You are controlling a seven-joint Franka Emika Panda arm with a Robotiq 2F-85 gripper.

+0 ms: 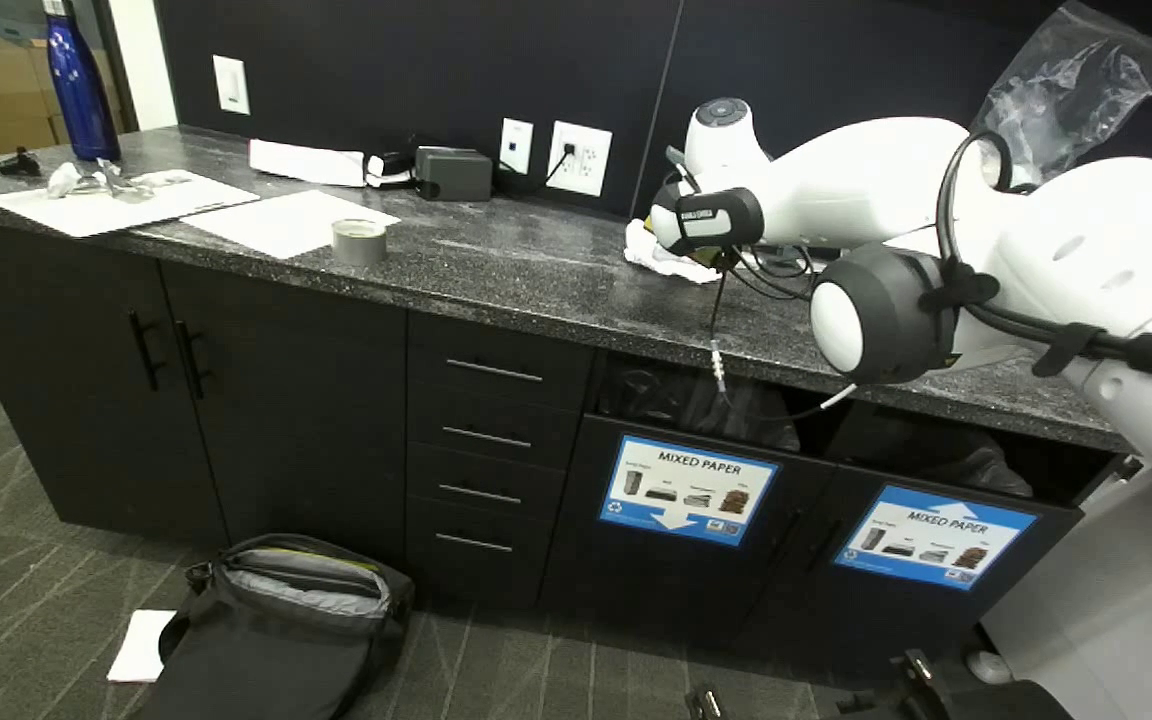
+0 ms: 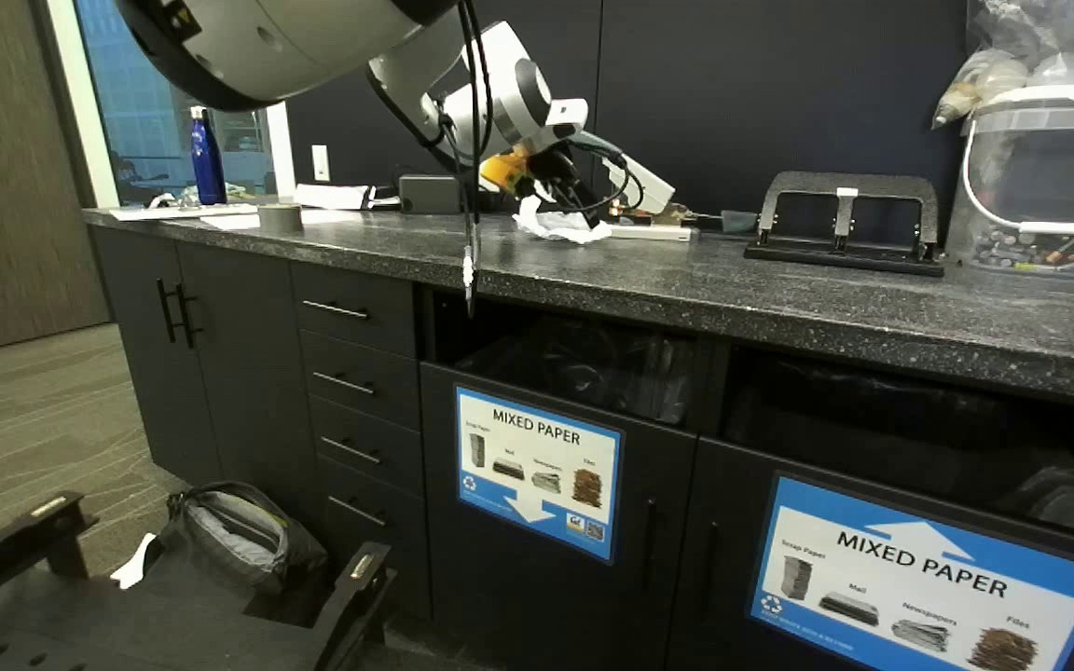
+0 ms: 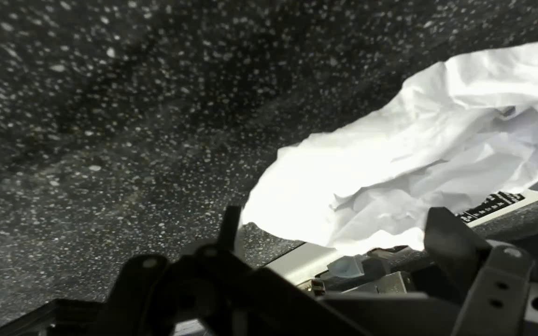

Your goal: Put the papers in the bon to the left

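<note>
The crumpled white paper [image 3: 390,172] lies on the counter [image 3: 110,140], nearer the rear edge than the front edge. In the wrist view, the gripper [image 3: 334,219] is spread wide, one fingertip at each side of the paper's near end; contact cannot be determined. In an exterior view, the arm [image 1: 861,180] covers part of the paper.

Two bins, open at the top, stand below the counter's front edge: in both exterior views, the left bin [image 2: 537,582] and the right bin [image 1: 876,620] each carry a MIXED PAPER label [image 2: 537,466]. Small crumpled scraps [image 1: 64,181] rest on a flat sheet [image 1: 126,213] at the counter's left end, near the blue bottle [image 1: 81,90]. A tape roll [image 1: 359,245] stands close to the front edge.

Only the wrist view resolves a black strip with white marks [image 3: 493,206] beside the paper. The hole punch [image 2: 859,191] and clear bucket [image 2: 1040,177], toward the counter's right end, appear solely in an exterior view; so does the wall outlet [image 1: 579,158].
</note>
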